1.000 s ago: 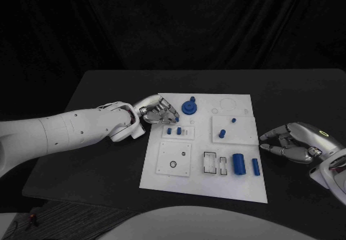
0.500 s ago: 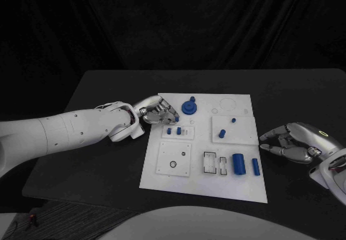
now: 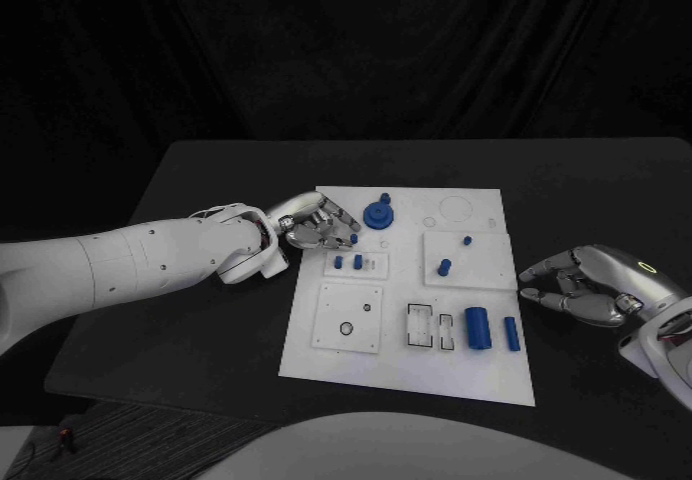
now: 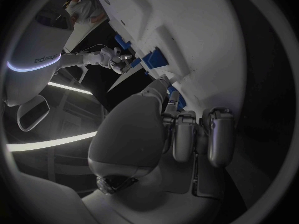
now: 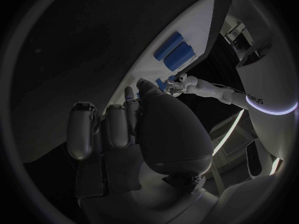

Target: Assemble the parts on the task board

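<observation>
Nearest you, two blue cylinders (image 3: 489, 330) lie by the near right corner of the white rectangular task board (image 3: 408, 368). Off that board's right edge your right hand (image 3: 584, 286) hovers over the black table (image 3: 202, 330), fingers curled, holding nothing. At the far left corner, your left hand (image 3: 317, 226) has just opened slightly, over a small blue peg (image 3: 353, 239).

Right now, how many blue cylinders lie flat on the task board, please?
2: thick cylinder and thin cylinder, side by side, board's near right; left hand may hide more.
</observation>
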Motion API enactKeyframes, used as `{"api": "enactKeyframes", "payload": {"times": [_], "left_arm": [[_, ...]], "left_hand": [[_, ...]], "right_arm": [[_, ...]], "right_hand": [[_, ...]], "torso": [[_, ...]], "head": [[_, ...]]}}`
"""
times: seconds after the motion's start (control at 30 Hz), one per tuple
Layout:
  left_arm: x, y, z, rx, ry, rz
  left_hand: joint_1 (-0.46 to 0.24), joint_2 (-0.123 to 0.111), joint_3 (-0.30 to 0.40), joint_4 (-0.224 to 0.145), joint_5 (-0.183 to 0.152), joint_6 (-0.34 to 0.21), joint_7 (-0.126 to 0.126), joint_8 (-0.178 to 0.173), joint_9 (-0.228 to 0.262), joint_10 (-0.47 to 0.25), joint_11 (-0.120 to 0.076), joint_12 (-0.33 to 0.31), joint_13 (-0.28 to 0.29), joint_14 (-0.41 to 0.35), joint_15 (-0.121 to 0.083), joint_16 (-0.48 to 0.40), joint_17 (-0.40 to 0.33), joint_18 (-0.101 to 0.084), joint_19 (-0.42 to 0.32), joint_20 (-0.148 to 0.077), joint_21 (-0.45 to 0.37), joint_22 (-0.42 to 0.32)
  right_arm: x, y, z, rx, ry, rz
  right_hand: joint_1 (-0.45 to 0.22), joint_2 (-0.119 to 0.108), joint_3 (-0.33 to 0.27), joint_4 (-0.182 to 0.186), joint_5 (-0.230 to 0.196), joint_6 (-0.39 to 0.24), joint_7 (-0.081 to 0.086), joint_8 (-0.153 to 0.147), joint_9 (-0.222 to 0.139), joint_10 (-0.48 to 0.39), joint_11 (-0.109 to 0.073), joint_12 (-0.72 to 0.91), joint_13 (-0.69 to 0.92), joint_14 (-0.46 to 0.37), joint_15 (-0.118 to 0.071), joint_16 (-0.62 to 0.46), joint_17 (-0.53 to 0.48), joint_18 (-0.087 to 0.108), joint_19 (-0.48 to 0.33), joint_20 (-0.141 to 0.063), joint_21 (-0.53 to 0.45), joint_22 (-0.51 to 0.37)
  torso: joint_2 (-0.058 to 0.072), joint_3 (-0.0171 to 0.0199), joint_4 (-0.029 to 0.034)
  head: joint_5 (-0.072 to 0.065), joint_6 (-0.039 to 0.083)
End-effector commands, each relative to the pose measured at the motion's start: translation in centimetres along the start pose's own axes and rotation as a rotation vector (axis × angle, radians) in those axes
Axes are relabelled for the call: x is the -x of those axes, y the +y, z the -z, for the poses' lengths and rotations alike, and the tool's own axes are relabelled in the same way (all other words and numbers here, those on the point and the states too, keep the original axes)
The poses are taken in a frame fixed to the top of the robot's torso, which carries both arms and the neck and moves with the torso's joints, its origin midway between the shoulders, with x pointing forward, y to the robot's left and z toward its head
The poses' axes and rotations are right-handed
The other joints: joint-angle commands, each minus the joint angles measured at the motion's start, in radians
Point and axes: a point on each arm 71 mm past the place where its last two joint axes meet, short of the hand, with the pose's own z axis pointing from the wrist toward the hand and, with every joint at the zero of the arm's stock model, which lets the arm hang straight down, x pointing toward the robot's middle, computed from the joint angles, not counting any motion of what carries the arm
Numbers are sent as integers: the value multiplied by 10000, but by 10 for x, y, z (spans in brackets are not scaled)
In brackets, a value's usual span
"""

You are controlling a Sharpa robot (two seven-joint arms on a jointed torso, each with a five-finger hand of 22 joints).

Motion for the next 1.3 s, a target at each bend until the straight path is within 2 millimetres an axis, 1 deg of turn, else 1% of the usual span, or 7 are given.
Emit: {"api": "enactKeyframes", "payload": {"times": [0.03, 0.37, 0.6, 0.8, 1.0, 1.1, 1.3], "left_arm": [[-3, 4, 3, 117, 134, -5], [18, 9, 19, 36, -587, -391], [72, -1, 30, -674, -2050, 857], [98, -21, 32, -1414, -2765, 3048], [94, -42, 26, -2034, -2954, 5765], [88, -50, 23, -2218, -2945, 6694], [74, -68, 22, -2509, -2703, 7779]], "left_hand": [[-60, -37, -129, 118, -257, -373, -62, -4, -91, 826, -91, -54, 2498, 1037, -31, 27, 2635, -141, 92, -30, -44, 2249], [-319, -125, -838, 744, -1208, -163, -80, 236, -29, -291, -117, -1002, 1737, 1037, -62, 27, 2635, -86, -87, -65, -257, 2173], [-2066, -1086, -3497, 1470, -1244, -192, 216, 193, -36, -6865, 388, -7526, -2842, -40, 289, -756, 1949, 275, -1898, 106, -2035, 1603], [-2575, -1213, -3599, 1446, -1262, -715, 164, 114, -52, -8599, 527, -9452, -4429, -7844, 750, -7150, -2444, 962, -7926, 387, -7430, 66], [-3521, -1842, -4152, 1475, -821, -2096, -223, -113, -221, -12560, 129, -13098, -7667, -13642, 527, -13692, -8003, 373, -12818, 578, -11720, -2066], [-3957, -1857, -4075, 1495, -774, -3905, -660, -160, -335, -13834, -370, -14445, -10007, -14621, 290, -15481, -12310, 243, -14265, 651, -13559, -6507], [-4131, -1519, -3804, 1513, -931, -5248, -997, -190, -392, -14258, -715, -14964, -11135, -14671, 625, -15681, -13073, 395, -14628, 1037, -14548, -10717]], "right_arm": [[-1, 0, 1, -29, 59, 6], [7, 1, 6, -36, -274, -12], [46, 11, -6, 152, -1459, 402], [78, 24, -23, 364, -1989, 801], [101, 40, -43, 460, -1847, 1342], [102, 44, -51, 306, -1413, 1671], [94, 54, -70, 435, -223, 3082]], "right_hand": [[74, 4, -33, -39, -50, 100, -3, 59, 15, 16, -68, -62, -4373, 356, -49, -33, -3, 28, 331, 11, -47, 2083], [85, -6, -40, -41, -50, 92, 1, 52, 13, -4, -66, -145, -4453, 353, -48, -41, -19, 29, 329, 11, -52, 2082], [65, -22, -62, -17, -68, 93, 6, 50, 12, -55, -61, -308, -4605, 359, -44, -27, 10, 24, 336, 13, -33, 2088], [166, -25, -69, 81, -80, 132, 20, 49, 16, -666, -34, -1885, -5934, 339, -23, -79, -90, 35, 311, 32, -87, 2073], [824, -357, 234, 123, 88, 153, 144, 23, 24, -3430, 242, -5880, -8897, 235, 192, -317, -498, 165, 20, 201, -742, 1888], [1113, -617, 439, 146, 137, -70, 194, -99, -10, -4476, 558, -7074, -9845, -19, 463, -635, -1030, 292, -307, 399, -1441, 1698], [1504, -1088, 635, -71, 109, -146, 125, -125, 3, -5891, 839, -8778, -11732, -261, 467, -716, -1227, 408, -568, 508, -2032, 1570]], "torso": [[-4, -7, -1], [-20, -12, -14], [-4, -25, 14], [21, -58, 120], [87, -155, 281], [130, -230, 348], [228, -401, 476]], "head": [[-11, -2], [-81, -2], [-174, 102], [-392, 229], [-763, 408], [-935, 476], [-1416, 744]]}}
